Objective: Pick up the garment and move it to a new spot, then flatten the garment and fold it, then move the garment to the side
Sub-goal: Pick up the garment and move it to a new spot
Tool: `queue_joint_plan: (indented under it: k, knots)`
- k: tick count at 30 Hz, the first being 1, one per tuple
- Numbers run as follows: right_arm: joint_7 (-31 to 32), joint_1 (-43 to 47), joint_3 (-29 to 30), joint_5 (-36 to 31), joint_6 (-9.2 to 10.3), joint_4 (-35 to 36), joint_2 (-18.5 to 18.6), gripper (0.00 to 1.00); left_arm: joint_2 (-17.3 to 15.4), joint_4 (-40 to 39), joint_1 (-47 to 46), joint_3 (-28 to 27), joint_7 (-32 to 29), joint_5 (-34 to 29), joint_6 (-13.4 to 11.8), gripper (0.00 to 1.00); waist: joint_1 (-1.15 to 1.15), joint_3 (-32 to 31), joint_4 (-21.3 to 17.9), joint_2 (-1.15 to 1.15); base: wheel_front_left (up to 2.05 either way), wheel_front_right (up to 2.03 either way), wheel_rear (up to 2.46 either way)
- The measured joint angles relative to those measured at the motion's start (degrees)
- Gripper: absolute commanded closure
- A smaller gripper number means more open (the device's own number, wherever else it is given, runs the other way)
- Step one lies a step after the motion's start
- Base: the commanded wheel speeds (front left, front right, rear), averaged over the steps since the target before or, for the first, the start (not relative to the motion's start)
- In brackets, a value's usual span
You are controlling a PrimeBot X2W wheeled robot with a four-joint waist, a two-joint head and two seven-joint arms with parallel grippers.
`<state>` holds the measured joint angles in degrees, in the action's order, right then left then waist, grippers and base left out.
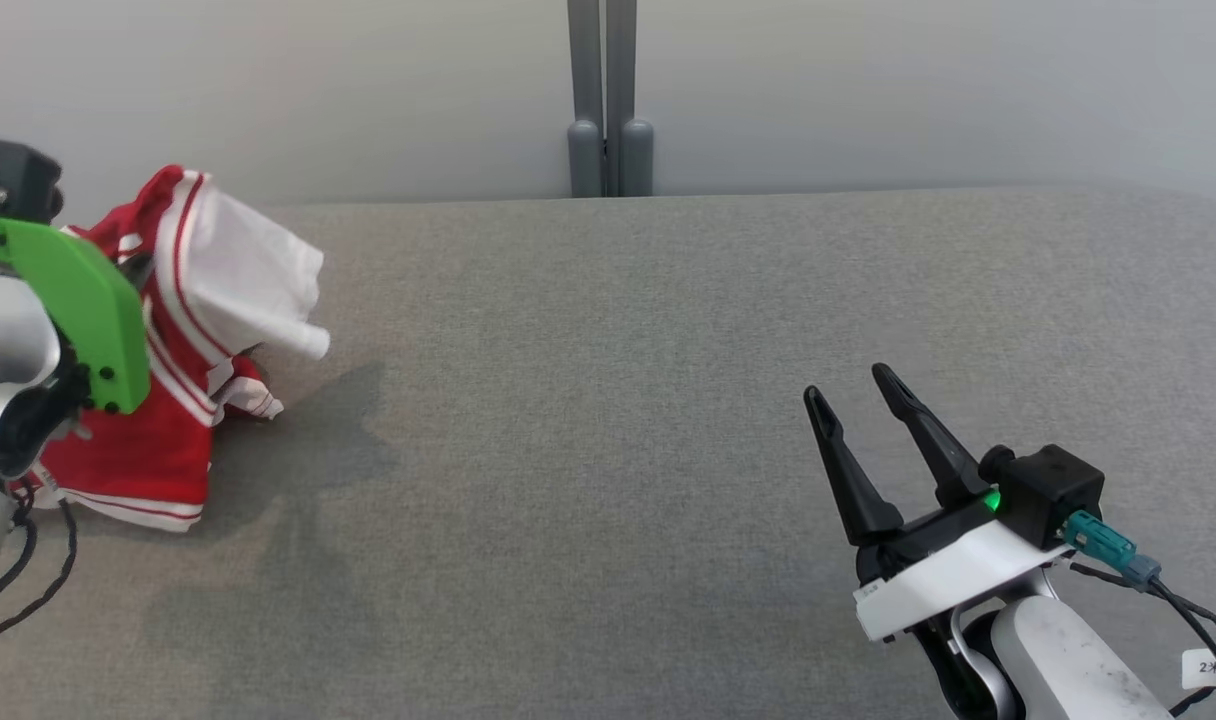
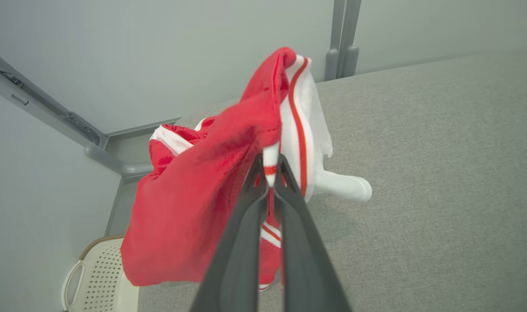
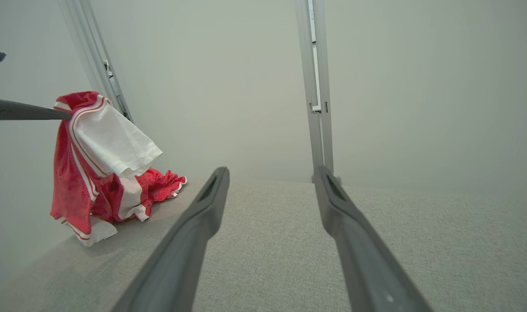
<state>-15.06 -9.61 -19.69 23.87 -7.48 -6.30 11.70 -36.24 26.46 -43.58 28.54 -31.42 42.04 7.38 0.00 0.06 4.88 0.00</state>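
One garment (image 2: 194,208) hangs pinched in left pincer (image 2: 271,167) (right pincer (image 1: 847,383) spread apart)

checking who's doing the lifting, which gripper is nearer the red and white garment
Left. The left gripper is shut on the striped edge of the garment, holding part of it up. The right gripper hangs open over the table, well off to its right.

Left gripper (image 2: 270,167) clamps garment (image 2: 194,203) by striped trim; red-white cloth hangs over grey table (image 2: 419,195), basket (image 2: 99,277) left of table.
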Motion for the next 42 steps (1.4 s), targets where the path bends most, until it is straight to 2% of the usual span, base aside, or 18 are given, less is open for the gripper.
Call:
queue_joint_plan:
  k: [5, 8, 12, 17, 21, 24, 28, 34, 36, 37, 38, 42]
  knots:
    - [0.0, -0.1, 1.07, -0.34, 0.0, 0.07, -0.41, 0.0, 1.35, -9.37, -2.57, 1.71, -2.82, 1.42, 0.0, 1.0, 0.0, -1.16, -2.64, 0.0, 0.0, 0.0, 0.0]
    - [0.0, -0.04, 1.96, -0.4, 0.0, 0.08, -0.66, 0.0, 3.57, -14.08, -4.44, 2.26, -3.87, 2.38, -0.02, 1.0, 0.0, -1.46, -4.53, 0.0, 0.0, 0.0, 0.0]
    - [0.0, 0.08, 3.19, -0.47, 0.0, 0.15, -1.02, 0.0, 7.9, -18.3, -7.26, 2.83, -3.39, 3.13, -0.92, 1.0, 0.0, -1.6, -7.26, 0.0, 0.0, 0.0, 0.0]
    - [0.0, 0.21, 5.15, -0.77, 0.0, 0.34, -0.82, 0.0, 15.51, -20.59, -10.53, 1.69, 0.86, 4.53, -3.19, 1.0, 0.0, -1.3, -10.45, 0.0, 0.0, 0.0, 0.0]
    - [0.0, 0.8, 6.79, -0.82, 0.0, 0.53, -0.43, 0.0, 18.37, -21.0, -10.68, 1.15, 3.41, 5.99, -3.36, 1.0, 0.0, -0.86, -11.99, 0.0, 0.0, 0.0, 0.0]
    - [0.0, 2.06, 8.47, -0.87, 0.0, 0.46, 0.31, 0.0, 18.48, -21.28, -7.09, 0.93, 4.92, 7.03, -3.45, 1.0, 0.0, -0.49, -12.04, 0.0, 0.0, 0.0, 0.0]
    - [0.0, 3.49, 8.86, -0.92, 0.0, 0.34, 0.89, 0.0, 16.05, -20.3, 2.32, -0.33, 7.87, 8.01, -4.56, 1.0, 0.0, -0.32, -11.14, 0.0, 0.0, 0.0, 0.0]
    - [0.0, 3.27, 7.16, -0.86, 0.0, 0.38, 1.33, 0.0, 12.17, -11.36, 16.3, -3.58, 15.36, 8.86, -6.06, 1.0, 0.0, 0.89, -10.32, 0.0, 0.0, 0.0, 0.0]
    - [0.0, 3.08, 6.77, -0.78, 0.0, 0.43, 1.64, 0.0, 12.35, -7.67, 18.07, -4.97, 18.15, 9.25, -6.33, 1.0, 0.0, 1.36, -10.05, 0.0, 0.0, 0.0, 0.0]
    - [0.01, 2.89, 6.57, -0.71, 0.0, 0.44, 1.75, 0.0, 12.5, -5.81, 18.29, -5.25, 19.31, 9.44, -6.21, 0.65, 0.0, 1.58, -9.85, 0.0, 0.0, 0.0, 0.0]
    - [0.0, 2.79, 6.49, -0.68, 0.0, 0.45, 1.88, 0.0, 12.46, -4.38, 18.31, -5.02, 20.01, 9.05, -5.82, 0.0, 0.0, 1.77, -9.7, 0.0, 0.0, 0.0, 0.0]
    - [0.0, 2.22, 5.87, -0.46, 0.0, 0.33, 2.25, 0.0, 14.14, 1.41, 18.29, -5.89, 25.12, 9.62, -3.72, 0.0, 0.0, 2.56, -8.93, 0.0, 0.0, 0.0, 0.0]
